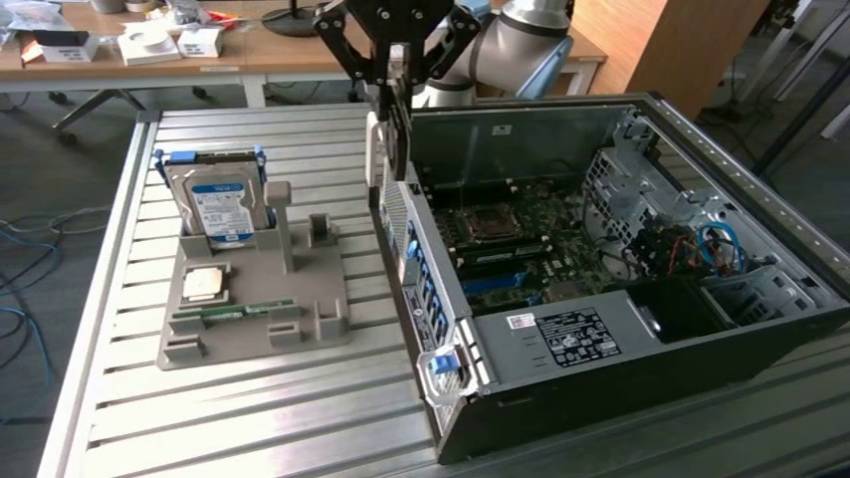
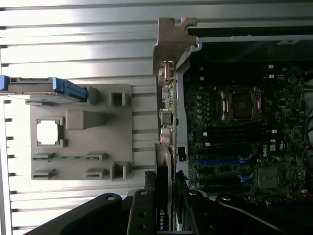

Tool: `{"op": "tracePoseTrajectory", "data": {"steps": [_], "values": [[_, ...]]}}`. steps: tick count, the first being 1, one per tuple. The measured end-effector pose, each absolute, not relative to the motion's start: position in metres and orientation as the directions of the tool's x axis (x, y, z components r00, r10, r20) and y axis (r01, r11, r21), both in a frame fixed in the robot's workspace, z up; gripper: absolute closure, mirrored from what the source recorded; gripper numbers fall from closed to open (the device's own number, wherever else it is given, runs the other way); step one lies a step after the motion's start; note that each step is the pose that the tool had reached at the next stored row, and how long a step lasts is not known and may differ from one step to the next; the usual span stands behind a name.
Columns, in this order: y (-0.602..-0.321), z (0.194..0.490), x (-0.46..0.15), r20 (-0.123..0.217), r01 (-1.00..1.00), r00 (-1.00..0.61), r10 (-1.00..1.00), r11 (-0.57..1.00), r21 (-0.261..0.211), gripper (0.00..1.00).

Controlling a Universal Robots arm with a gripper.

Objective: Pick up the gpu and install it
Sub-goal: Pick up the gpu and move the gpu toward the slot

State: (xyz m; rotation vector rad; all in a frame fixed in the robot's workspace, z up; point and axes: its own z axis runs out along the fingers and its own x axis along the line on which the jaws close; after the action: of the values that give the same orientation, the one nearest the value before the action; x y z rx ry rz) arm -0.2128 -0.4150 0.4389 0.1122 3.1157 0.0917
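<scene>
**A:** Where is the gpu (image 1: 384,149) now?

**B:** It hangs straight under the claw (image 1: 394,95). The claw pinches its top part, one finger on each flat face. The pale bracket runs down the far end of the card.

**A:** And under it?

**B:** The edge of the open case (image 1: 724,149), with the motherboard (image 1: 531,239) just inside. I cannot tell if the card touches the wall.

**A:** How will it handle?

**B:** I think it is light and stiff, but thin and fragile. The small parts and the contact edge should not be pressed. The faces look smooth, so it may slip or swing. A grip high on the bare board, as now, seems right to me.

**A:** And the holder?

**B:** It lies beside, on the surface (image 1: 266,418).
</scene>
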Motion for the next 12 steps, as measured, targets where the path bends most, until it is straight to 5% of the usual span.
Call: {"op": "tracePoseTrajectory", "data": {"steps": [12], "values": [[-0.415,0.439,-0.188,-0.02,0.071,-0.997,0.073,0.996,0.059,0.73]]}}
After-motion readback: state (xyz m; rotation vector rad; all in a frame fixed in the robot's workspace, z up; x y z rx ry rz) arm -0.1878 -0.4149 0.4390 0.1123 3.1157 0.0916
